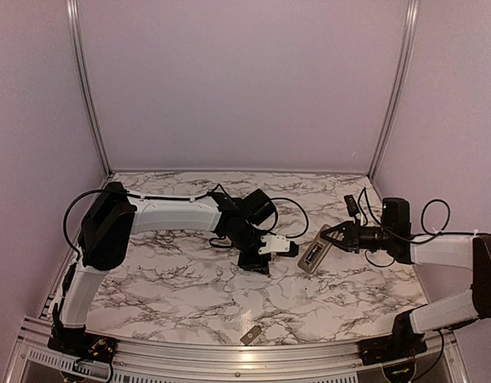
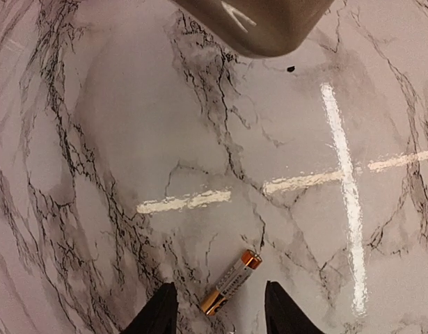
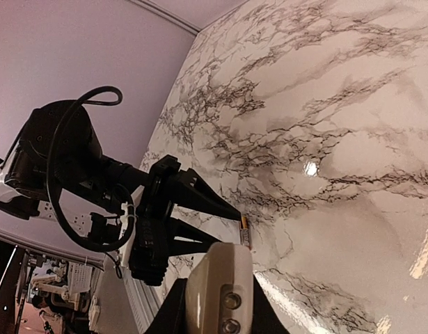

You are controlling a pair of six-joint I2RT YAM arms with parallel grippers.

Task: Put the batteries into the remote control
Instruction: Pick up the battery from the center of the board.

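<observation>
**Progress.** We judge the task to be under way, with one cell apparently seated. The remote control (image 1: 312, 255) is clamped at one end in the right gripper (image 1: 326, 239), whose jaws are closed on the handset. It is presented towards the left arm. One of the batteries (image 2: 231, 282) lies flat on the marble table (image 1: 189, 295), just to the left-arm side of the remote control and apart from it. The left gripper (image 2: 220, 316) is lowered over this cell. Its fingers (image 2: 158, 316) stand apart, one on either side, and neither visibly touches it, so we record the cell as bracketed but not gripped. A small flat grey cover piece (image 1: 251, 335) lies well apart from the remote control, towards the near edge of the table. We therefore take the compartment to be uncovered.

**Outstanding.** As we judge it, this cell is yet to be grasped, lifted and inserted, and the cover refitted.

**Not verifiable.**
- What looks like a second cell lies in the remote control's open compartment, but we cannot confirm it.
- The recess cannot be read clearly. The overhead view is too small, the left wrist view crops the remote control to one corner, and the right wrist view shows only its end.
- We cannot tell whether the remote control rests on the table or is held clear of it.
- The lower ends of the left fingers are cut off by the frame.
</observation>
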